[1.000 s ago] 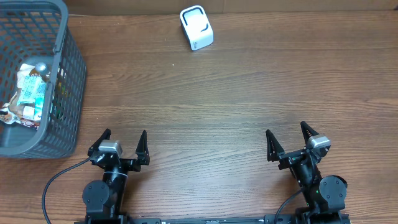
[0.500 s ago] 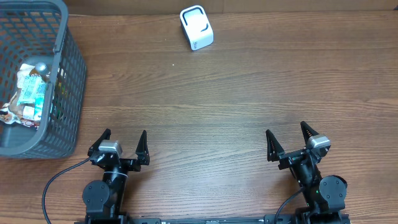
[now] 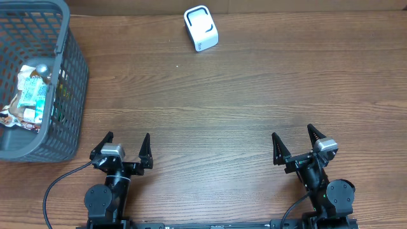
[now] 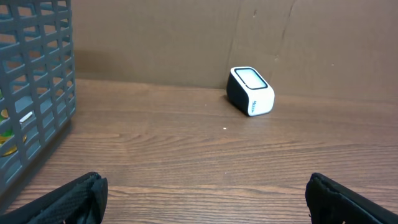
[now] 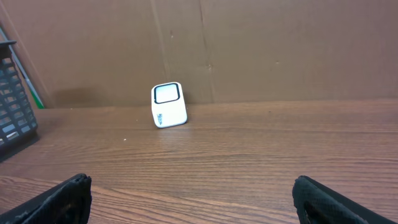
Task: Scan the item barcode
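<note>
The wooden tabletop (image 3: 241, 95) in front of me is dark brown with the grain running left to right. A wall of plain brown cardboard (image 4: 155, 37) stands upright along its far edge, with a vertical seam in it. A grey plastic basket (image 3: 75, 76) with lattice walls sits at the far left corner of the tabletop, cut off by the left side of the overhead view, its handle (image 3: 63, 32) lying along the right rim; a tiny pale speck (image 3: 177, 65) lies on the bare wood near the far edge, well apart from the basket.

White scanner (image 3: 201, 28) with black trim, grey lattice basket (image 3: 73, 89), brown wood-grain table (image 3: 241, 95).
</note>
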`<act>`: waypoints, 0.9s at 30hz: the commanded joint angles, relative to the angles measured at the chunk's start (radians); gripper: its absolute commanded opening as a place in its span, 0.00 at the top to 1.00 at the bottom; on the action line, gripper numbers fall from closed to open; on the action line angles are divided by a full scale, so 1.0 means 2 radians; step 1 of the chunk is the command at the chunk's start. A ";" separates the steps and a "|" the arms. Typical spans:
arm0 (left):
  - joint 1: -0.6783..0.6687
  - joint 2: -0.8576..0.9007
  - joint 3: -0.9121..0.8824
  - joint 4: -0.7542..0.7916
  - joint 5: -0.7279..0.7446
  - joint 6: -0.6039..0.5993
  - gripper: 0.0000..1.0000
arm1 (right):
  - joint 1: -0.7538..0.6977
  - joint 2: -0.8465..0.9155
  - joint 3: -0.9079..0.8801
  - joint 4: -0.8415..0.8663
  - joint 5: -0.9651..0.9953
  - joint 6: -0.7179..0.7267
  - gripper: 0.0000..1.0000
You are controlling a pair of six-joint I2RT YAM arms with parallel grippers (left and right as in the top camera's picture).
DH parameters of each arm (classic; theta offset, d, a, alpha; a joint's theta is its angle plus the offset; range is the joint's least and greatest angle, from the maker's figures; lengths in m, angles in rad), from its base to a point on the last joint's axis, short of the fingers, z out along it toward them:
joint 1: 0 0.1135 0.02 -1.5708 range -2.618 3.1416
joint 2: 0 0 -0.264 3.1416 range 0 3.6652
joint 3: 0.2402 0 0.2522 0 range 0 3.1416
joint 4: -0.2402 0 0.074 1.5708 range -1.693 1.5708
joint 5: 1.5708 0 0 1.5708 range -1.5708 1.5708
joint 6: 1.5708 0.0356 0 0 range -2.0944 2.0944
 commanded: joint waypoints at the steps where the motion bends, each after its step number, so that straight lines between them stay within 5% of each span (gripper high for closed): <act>1: -0.004 -0.006 -0.002 -0.002 -0.004 -0.003 0.01 | -0.002 -0.004 -0.005 0.002 0.002 -0.002 0.00; 27: -0.004 -0.006 -0.002 -0.002 -0.004 -0.003 0.00 | -0.002 -0.004 -0.005 0.002 0.002 -0.002 0.00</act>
